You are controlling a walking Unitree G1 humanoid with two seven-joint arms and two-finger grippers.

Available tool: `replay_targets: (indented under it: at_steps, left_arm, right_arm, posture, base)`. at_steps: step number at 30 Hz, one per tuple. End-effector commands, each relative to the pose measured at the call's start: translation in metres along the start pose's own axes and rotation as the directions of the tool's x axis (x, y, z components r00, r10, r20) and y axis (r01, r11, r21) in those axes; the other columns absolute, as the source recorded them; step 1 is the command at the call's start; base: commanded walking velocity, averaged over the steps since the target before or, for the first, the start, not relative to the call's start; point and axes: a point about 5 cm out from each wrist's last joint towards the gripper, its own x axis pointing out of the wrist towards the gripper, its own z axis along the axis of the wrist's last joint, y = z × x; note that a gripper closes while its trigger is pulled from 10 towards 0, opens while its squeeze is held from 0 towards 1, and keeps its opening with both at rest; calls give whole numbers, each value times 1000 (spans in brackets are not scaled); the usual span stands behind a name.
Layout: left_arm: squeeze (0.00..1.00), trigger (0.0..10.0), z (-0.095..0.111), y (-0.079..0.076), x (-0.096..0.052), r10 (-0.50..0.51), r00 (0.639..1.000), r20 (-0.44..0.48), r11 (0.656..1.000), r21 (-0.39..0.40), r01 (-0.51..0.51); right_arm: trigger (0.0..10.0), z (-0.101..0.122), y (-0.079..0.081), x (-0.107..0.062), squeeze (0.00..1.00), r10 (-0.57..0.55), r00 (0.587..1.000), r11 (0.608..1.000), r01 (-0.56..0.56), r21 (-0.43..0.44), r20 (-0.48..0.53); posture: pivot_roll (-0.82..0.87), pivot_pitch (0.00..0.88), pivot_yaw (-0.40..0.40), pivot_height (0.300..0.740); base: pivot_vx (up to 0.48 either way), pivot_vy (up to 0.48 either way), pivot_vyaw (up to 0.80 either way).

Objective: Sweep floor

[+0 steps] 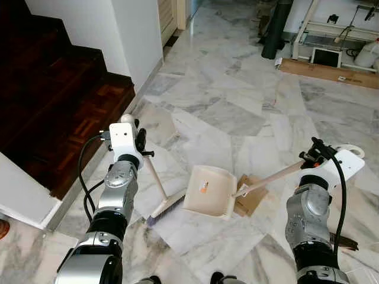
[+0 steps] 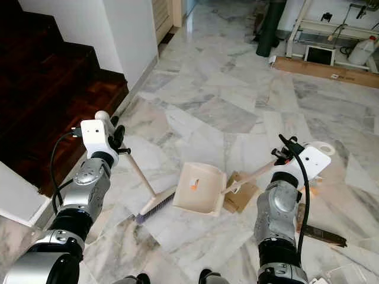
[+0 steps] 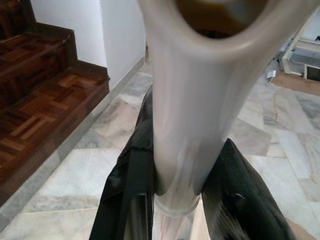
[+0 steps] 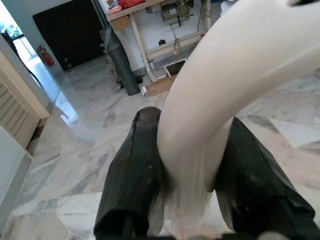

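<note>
Gripping tools in both grippers, the robot stands over a marble floor [image 1: 237,112]. In the left wrist view the left gripper [image 3: 192,185] has its two black fingers [image 3: 132,195] pressed against either side of the pale broom handle [image 3: 187,115], which runs straight up between them and ends in a looped top. In the right wrist view the right gripper [image 4: 192,180] pinches the curved white dustpan handle [image 4: 225,90] the same way, one black finger on each side.

From the head camera, the left gripper [image 1: 137,139] sits left of centre, and the broom [image 1: 159,189] slants down and to the right from it, its dark bristles [image 1: 167,210] resting on the floor at lower centre. The right gripper [image 1: 314,155] sits at the right edge of the frame; its long handle runs down and leftward to the cream dustpan [image 1: 208,190], which lies on the floor at centre, just right of the bristles and close to them. A flat piece of brown cardboard [image 1: 249,195] lies on the floor beside the dustpan's right side, under the handle.

Dark wooden stairs [image 1: 53,100] fill the upper left, next to a white wall [image 1: 127,32]. A long cardboard box [image 1: 328,72] lies at the upper right, near a dark cylinder [image 1: 277,29] and a white frame [image 1: 331,32].
</note>
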Motion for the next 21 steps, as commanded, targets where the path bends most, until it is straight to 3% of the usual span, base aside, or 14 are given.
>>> replay_targets:
  at_steps: [1,7,21]
  left_arm:
    - [0,10000,6,-8,3,-44,999,13,999,-30,44]
    - [0,10000,7,-14,3,-107,994,6,991,-84,107]
    - [0,10000,13,-36,2,-294,956,7,933,-217,288]
  right_arm:
    - [10000,17,9,5,0,12,998,999,-15,47,63]
    - [10000,16,9,5,0,10,998,999,-13,47,60]
    - [10000,15,8,6,0,4,998,999,-7,47,55]
  posture:
    - [-51,152,6,740]
    - [-48,152,5,740]
    - [-43,147,6,740]
  base:
    - [0,0,0]
    - [0,0,0]
    - [0,0,0]
